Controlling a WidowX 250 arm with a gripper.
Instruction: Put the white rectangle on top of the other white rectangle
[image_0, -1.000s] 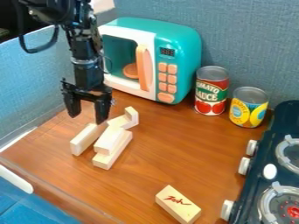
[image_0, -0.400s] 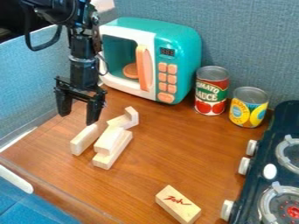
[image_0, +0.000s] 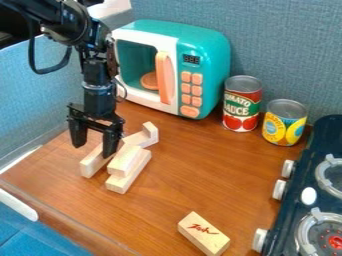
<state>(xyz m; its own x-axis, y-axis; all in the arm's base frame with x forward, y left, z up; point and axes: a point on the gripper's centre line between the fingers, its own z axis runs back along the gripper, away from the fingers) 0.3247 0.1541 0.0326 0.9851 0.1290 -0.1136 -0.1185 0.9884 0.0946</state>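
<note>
Pale-wood block (image_0: 91, 165), likely pick, lies fwd. of toy microwave (image_0: 202, 41); upper block (image_0: 123, 159) rests on lower block (image_0: 133, 175), also fwd. Gripper (image_0: 94, 150), same side: jaws released, spread. Rec.: align w/ pick's long faces, descend w/o nudging upper block, close mid-length.

Brown wood counter (image_0: 227, 175); microwave (image_0: 200, 37); 2 cans (image_0: 242, 102); stove (image_0: 325, 131); marked block (image_0: 202, 232); left block (image_0: 91, 164); lower block (image_0: 121, 185); angled block (image_0: 152, 132)

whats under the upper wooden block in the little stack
Under the upper wooden block is another wooden block, its near end and one long side showing. Most of its top is covered, so what that part looks like can't be seen.
</note>
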